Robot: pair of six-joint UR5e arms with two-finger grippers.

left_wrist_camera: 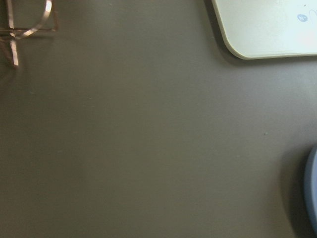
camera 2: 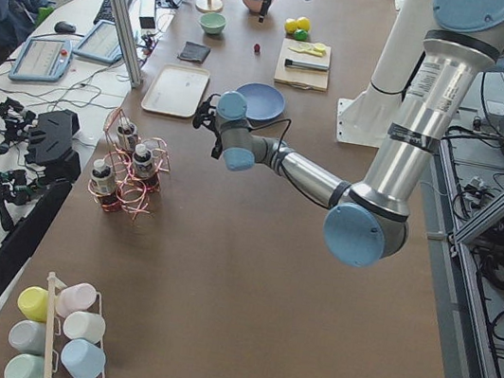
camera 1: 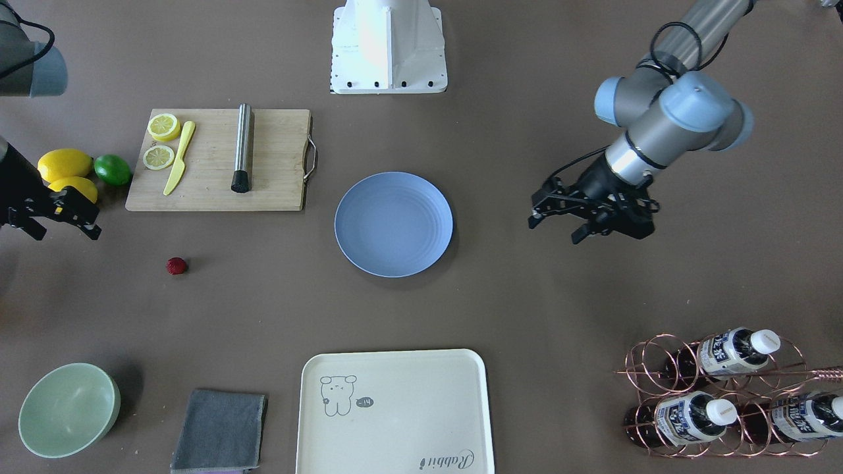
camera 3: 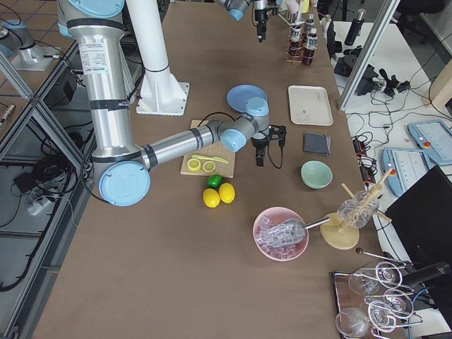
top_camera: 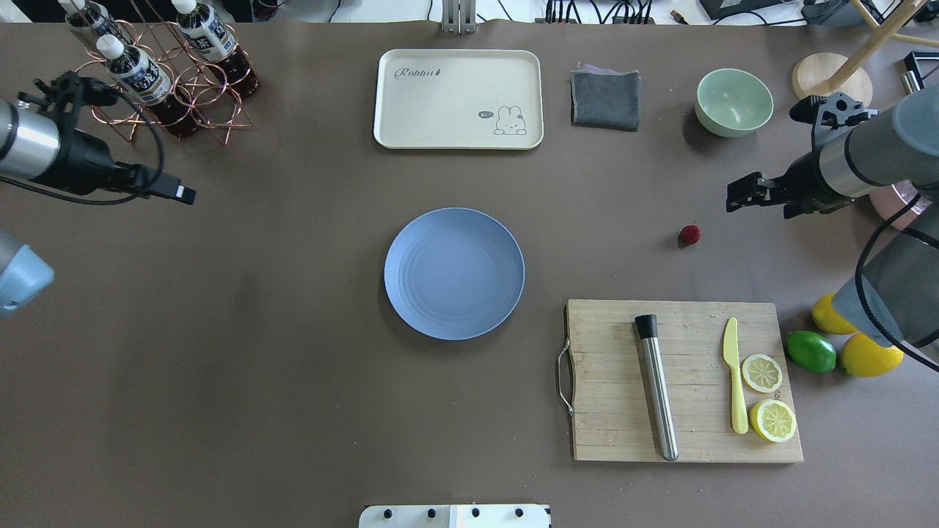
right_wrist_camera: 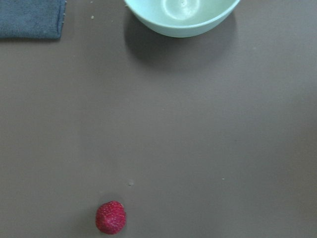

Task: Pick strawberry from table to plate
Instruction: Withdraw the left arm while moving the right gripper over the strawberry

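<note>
The strawberry (camera 1: 176,265) (top_camera: 689,235), small and deep red, lies on the bare brown table (camera 1: 527,296), between the cutting board and the green bowl. In the right wrist view the strawberry (right_wrist_camera: 110,217) sits at the lower left. My right gripper (camera 1: 61,229) (top_camera: 736,198) hovers open and empty a short way off to the berry's side, above the table. The light-blue plate (camera 1: 394,224) (top_camera: 454,273) rests empty at the table's middle. My left gripper (camera 1: 555,232) (top_camera: 183,195) hangs open and empty on the plate's other side, well clear of it.
A wooden cutting board (top_camera: 686,381) carries a metal rod, a yellow knife and two lemon halves. Two lemons and a lime (top_camera: 810,350) lie beside it, under my right arm. A green bowl (top_camera: 733,101), grey cloth (top_camera: 605,99), cream tray (top_camera: 458,99) and bottle rack (top_camera: 169,73) line the far edge.
</note>
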